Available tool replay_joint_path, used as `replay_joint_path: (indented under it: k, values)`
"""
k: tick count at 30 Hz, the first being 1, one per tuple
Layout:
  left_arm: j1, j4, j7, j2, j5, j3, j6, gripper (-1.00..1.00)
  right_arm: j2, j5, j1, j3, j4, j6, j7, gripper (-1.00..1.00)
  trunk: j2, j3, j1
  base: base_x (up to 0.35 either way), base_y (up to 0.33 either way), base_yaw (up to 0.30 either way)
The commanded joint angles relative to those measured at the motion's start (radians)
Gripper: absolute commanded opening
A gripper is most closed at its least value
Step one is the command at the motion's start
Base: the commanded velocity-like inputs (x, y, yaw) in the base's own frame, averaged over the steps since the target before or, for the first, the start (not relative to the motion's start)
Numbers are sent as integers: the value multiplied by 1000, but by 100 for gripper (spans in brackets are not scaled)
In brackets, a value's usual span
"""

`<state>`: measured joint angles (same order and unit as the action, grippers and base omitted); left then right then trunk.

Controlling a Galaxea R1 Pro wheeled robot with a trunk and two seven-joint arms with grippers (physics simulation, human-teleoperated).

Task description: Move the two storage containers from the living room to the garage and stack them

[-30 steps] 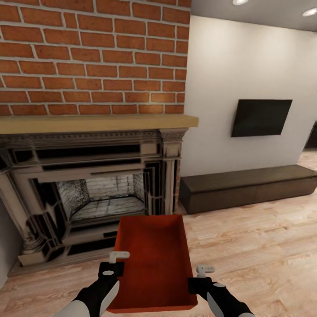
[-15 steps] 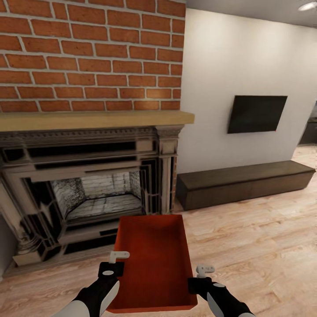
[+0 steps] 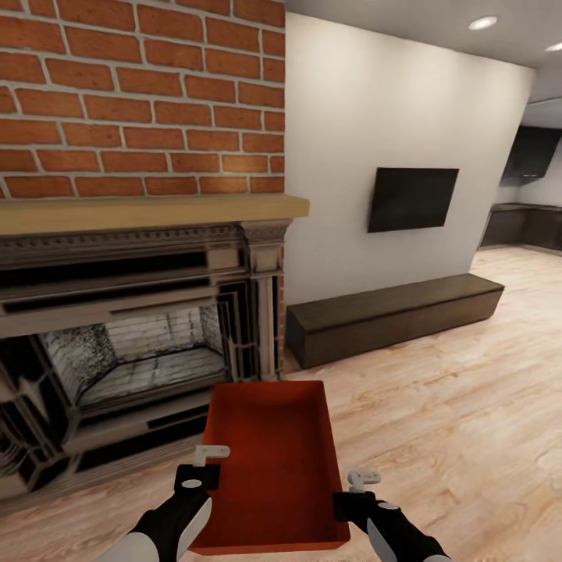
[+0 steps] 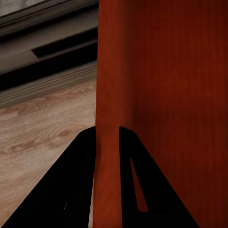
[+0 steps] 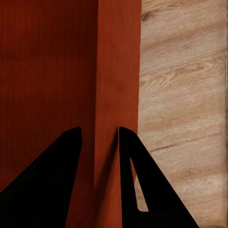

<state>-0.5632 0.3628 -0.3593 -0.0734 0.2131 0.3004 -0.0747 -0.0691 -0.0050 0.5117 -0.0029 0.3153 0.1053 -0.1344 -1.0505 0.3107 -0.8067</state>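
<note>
Gripping opposite long walls, left gripper [image 3: 209, 460] and right gripper [image 3: 353, 485] clamp one orange-red storage container [image 3: 269, 460]; brick fireplace [image 3: 140, 312] ahead.

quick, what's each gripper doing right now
Left gripper: shut on the side wall of the storage container.
Right gripper: shut on the container's opposite side wall.

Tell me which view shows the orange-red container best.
The head view: the whole storage container shows there, open top and all four walls, held between the left gripper and right gripper. The left wrist view shows one wall pinched between fingers; the right wrist view shows the opposite wall likewise.
</note>
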Motion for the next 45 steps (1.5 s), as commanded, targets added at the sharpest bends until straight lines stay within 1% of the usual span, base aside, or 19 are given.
replay_joint_path:
  k: [1, 10, 28, 45]
  values:
    - [0, 1, 0, -3, 45, -3, -5, -100, -1, -66, 1, -17, 5, -27, -13, -100, -1, 1, 0, 0, 0, -284]
    - [0, 1, 0, -3, 45, -3, -5, -100, -1, -66, 1, -17, 5, -28, -14, -100, -1, -2, 0, 0, 0, -284]
    - [0, 1, 1, -3, 44, -3, -5, -100, -1, -66, 1, -17, 5, -28, -14, -100, -1, -19, 0, 0, 0, -270]
    - [0, 1, 1, -3, 43, -3, -5, -100, 3, -66, -1, -17, 5, -29, -16, -100, -1, -37, 0, 28, 0, -249]
